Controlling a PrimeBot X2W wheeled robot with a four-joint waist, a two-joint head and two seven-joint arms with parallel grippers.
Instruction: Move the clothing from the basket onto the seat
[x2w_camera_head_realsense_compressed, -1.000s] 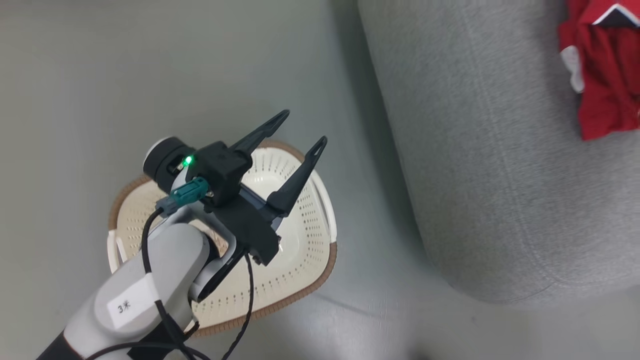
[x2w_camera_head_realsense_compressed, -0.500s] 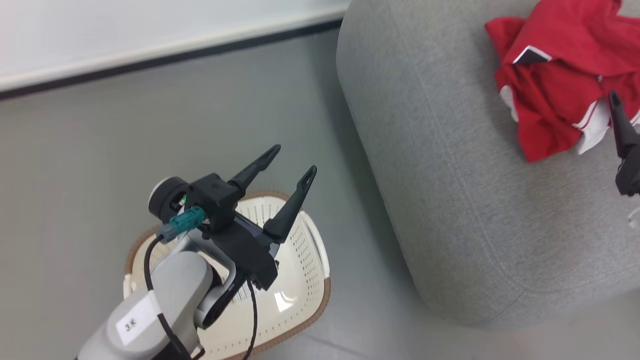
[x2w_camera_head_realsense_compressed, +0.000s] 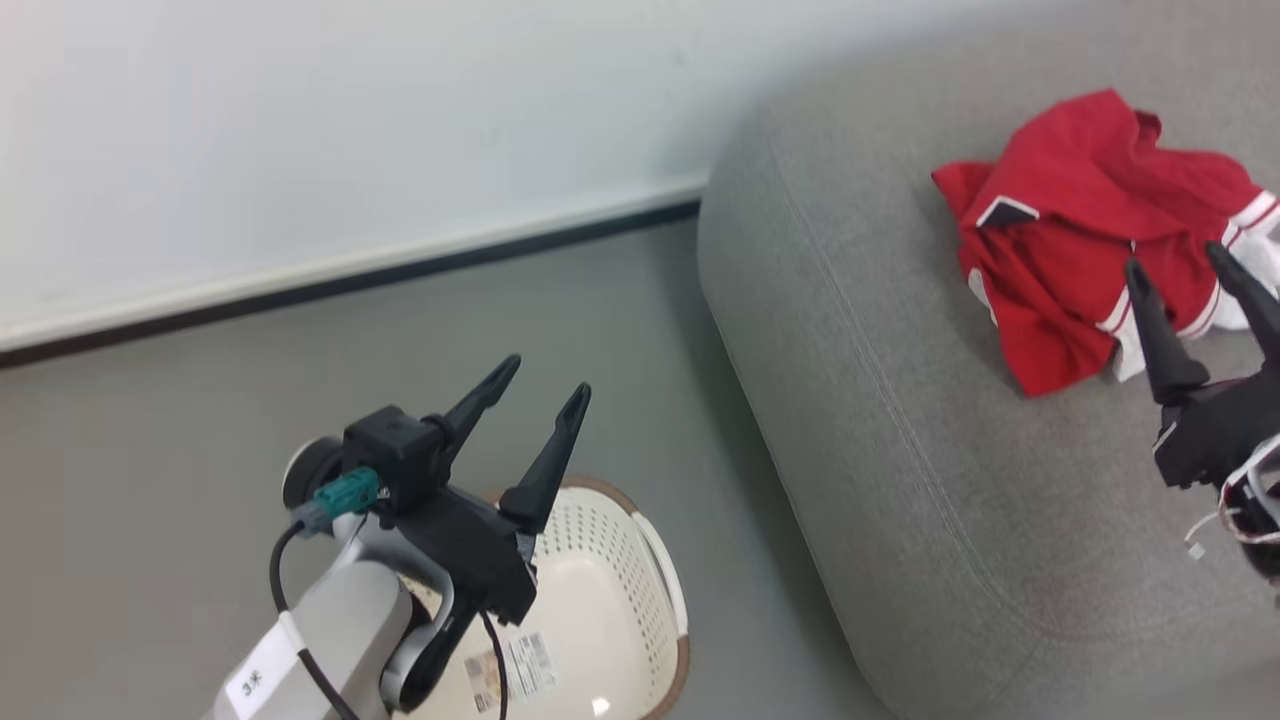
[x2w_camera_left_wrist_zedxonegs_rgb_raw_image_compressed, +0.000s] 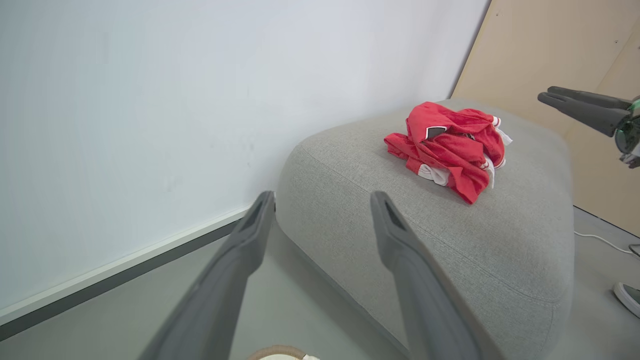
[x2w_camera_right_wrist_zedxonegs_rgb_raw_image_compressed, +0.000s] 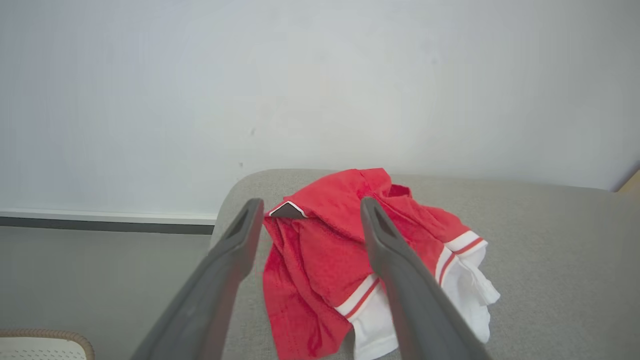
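The red clothing (x2w_camera_head_realsense_compressed: 1080, 230) with white panels lies bunched on the grey seat (x2w_camera_head_realsense_compressed: 900, 420), toward its far right; it also shows as the clothing (x2w_camera_left_wrist_zedxonegs_rgb_raw_image_compressed: 450, 150) on the seat (x2w_camera_left_wrist_zedxonegs_rgb_raw_image_compressed: 450, 240) and the clothing (x2w_camera_right_wrist_zedxonegs_rgb_raw_image_compressed: 345, 260) on the seat (x2w_camera_right_wrist_zedxonegs_rgb_raw_image_compressed: 550, 260). The cream basket (x2w_camera_head_realsense_compressed: 610, 600) with a brown rim stands on the floor left of the seat, and no fabric shows in its visible part. My left gripper (x2w_camera_head_realsense_compressed: 545, 380) hovers open above the basket, nothing between its fingers. My right gripper (x2w_camera_head_realsense_compressed: 1175, 260) is open above the seat, just short of the clothing.
A white wall with a dark baseboard (x2w_camera_head_realsense_compressed: 350, 280) runs behind the basket and seat. A beige panel (x2w_camera_left_wrist_zedxonegs_rgb_raw_image_compressed: 560, 55) stands beyond the seat. A cable (x2w_camera_left_wrist_zedxonegs_rgb_raw_image_compressed: 600, 240) and a shoe (x2w_camera_left_wrist_zedxonegs_rgb_raw_image_compressed: 630, 297) lie on the grey floor to the seat's far side.
The head camera has tilted up, bringing wall and more of the seat into view. The right gripper has come into sight by the clothing. Both grippers stay open.
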